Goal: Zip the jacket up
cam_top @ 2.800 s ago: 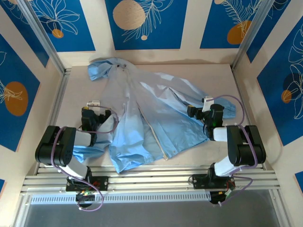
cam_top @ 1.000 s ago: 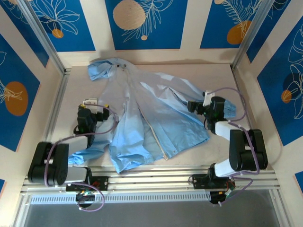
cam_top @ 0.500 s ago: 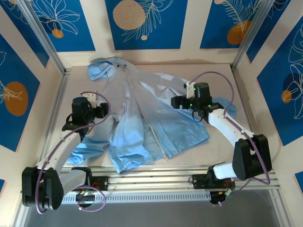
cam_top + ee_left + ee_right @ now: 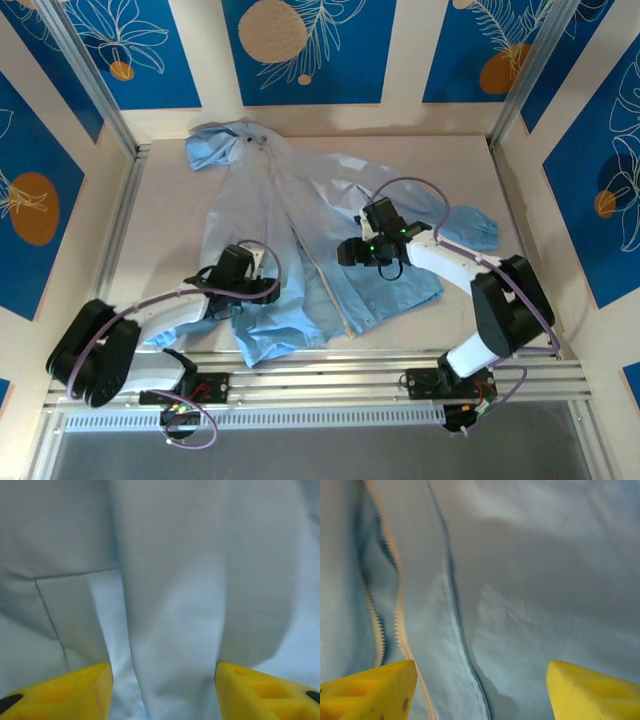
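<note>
Light-blue jacket (image 4: 310, 220) lying flat, hood (image 4: 215, 150) far-left, zipper (image 4: 338, 310) running near-far

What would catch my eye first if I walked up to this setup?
A big light-blue jacket lies spread across the middle of the table, its pale zipper strip running down the open front. The left gripper sits low over the jacket's lower left panel and the right gripper just right of the zipper, each with its yellow fingers apart over the fabric.
</note>
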Robot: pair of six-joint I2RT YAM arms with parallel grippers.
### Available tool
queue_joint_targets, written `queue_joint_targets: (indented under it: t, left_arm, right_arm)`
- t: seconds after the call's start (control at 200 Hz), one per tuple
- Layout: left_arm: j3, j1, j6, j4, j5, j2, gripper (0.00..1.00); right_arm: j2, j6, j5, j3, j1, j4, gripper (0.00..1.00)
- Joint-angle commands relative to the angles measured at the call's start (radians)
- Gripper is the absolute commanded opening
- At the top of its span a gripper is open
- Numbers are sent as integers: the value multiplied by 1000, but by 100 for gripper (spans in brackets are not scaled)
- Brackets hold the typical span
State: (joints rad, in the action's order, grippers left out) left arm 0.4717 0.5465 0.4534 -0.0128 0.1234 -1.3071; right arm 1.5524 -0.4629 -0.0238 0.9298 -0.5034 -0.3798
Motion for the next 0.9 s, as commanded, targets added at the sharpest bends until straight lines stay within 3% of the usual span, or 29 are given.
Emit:
queue_joint_targets:
  t: [0.0,0.265,0.61,0.74,0.895]
  left_arm:
    - [24,-4,119,99,-45,-63,56]
    - [124,-159,162,242,87,-343,56]
    - [448,-383,39,88,144,-566,54]
    - [538,-447,-3,-12,162,-580,54]
    - [547,-479,-96,-142,165,-438,54]
  right_arm:
    - [55,-109,86,8,-5,-46,67]
    - [153,-234,138,-30,-52,50,64]
    - [297,-213,121,148,-118,19,63]
    - [329,-195,91,238,-115,-30,63]
    - [278,-201,91,280,-123,-66,68]
